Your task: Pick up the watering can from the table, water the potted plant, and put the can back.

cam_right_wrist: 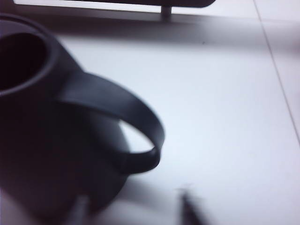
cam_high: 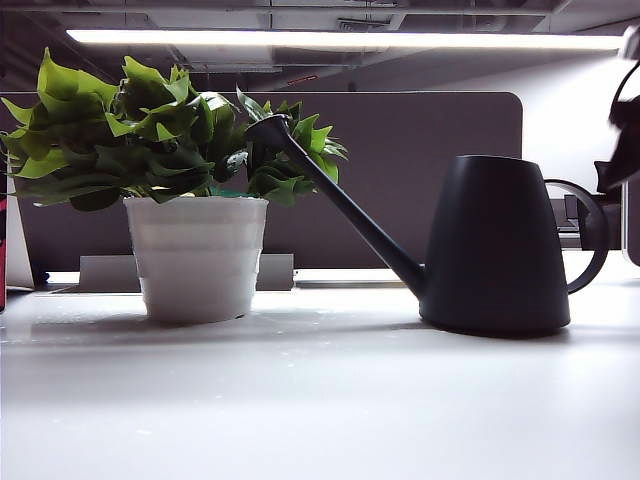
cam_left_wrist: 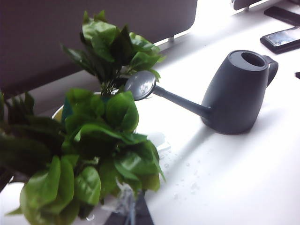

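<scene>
On the table (cam_high: 320,400) you have the potted plant (cam_high: 190,200) at the left and the watering can (cam_high: 497,245) upright at the right, spout running left and up into the leaves, loop handle (cam_high: 590,235) facing right. Your right gripper (cam_high: 625,140), blurred at the right edge, is nearer that handle; its fingers are partly open. Only the left wrist view shows water drops (cam_left_wrist: 187,178) beside the pot. Your left gripper is unseen.

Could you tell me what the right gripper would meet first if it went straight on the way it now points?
Probably the watering can's loop handle, just ahead of the right gripper; blur leaves depth unsure.
</scene>
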You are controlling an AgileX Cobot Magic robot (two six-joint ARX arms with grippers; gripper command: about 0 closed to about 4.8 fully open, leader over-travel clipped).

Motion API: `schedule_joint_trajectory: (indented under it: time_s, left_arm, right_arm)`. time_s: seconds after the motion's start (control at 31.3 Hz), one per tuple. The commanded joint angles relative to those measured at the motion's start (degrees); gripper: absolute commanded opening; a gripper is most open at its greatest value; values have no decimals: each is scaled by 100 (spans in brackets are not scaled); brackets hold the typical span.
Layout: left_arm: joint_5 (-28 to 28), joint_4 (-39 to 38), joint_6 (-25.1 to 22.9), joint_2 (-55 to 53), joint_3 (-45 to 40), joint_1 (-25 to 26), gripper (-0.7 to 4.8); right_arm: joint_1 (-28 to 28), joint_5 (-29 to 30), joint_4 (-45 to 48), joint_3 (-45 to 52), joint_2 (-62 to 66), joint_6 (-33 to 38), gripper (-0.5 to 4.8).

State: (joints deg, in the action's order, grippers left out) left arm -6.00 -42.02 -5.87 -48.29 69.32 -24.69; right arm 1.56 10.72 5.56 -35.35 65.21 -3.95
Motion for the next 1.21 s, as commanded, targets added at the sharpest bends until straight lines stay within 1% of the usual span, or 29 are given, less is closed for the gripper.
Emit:
schedule_joint_trajectory:
  time_s: [0.03,0.16,0.22,0.29,0.35,0.42,0.54,0.61,0.67,0.73,0.83,0.86,0.96,1.02,1.12,1.21]
  left_arm:
    - [-20,-72,278,334,-9,13,-5]
    - [-234,162,540,935,-280,11,-5]
    - [-284,208,697,1325,-527,11,-5]
    - [-289,208,699,1759,-828,13,-5]
    - [-378,267,708,2210,-1178,13,-5]
    - [-457,407,839,2651,-1587,13,-5]
    - [-457,717,1287,3442,-2509,15,-5]
    - [-476,1060,1491,3748,-3032,13,-5]
    - [-450,1497,1600,4000,-3565,13,-5]
    - [-358,1950,1596,4181,-4028,13,-5]
    - [-205,2750,1602,4317,-4717,13,-5]
    - [-173,3012,1602,4317,-4957,13,-5]
    - [-153,3488,1602,4315,-5510,13,-5]
    - [-142,3593,1624,4317,-5772,13,-5]
    - [37,3654,1882,4317,-6100,13,-5]
    - [96,3657,1878,4317,-6288,13,-5]
  right_arm:
    - [0,542,-949,-28,-752,164,0]
    - [-4,634,-1314,-28,-1930,260,-3]
    - [-4,570,-1305,-28,-2524,258,-3]
    - [-4,415,-1303,-26,-3064,258,-3]
    - [-2,210,-1351,-24,-3469,247,-3]
    - [0,-111,-1349,22,-3871,249,-3]
    - [0,-164,-1305,304,-4452,269,-2]
    - [0,-162,-1303,605,-4699,535,-2]
    - [0,-166,-1305,955,-4929,973,-2]
    - [0,-385,-1285,1290,-5191,1178,-3]
    - [2,-669,-1106,1777,-5558,1080,-2]
    - [2,-723,-1078,1915,-5670,1080,-2]
    - [0,-658,-1040,2369,-6000,1134,-2]
    - [0,-636,-1047,2597,-6129,1152,-2]
    - [0,-509,-1047,2879,-6314,1150,-2]
    - [0,-444,-1049,3045,-6463,1137,-2]
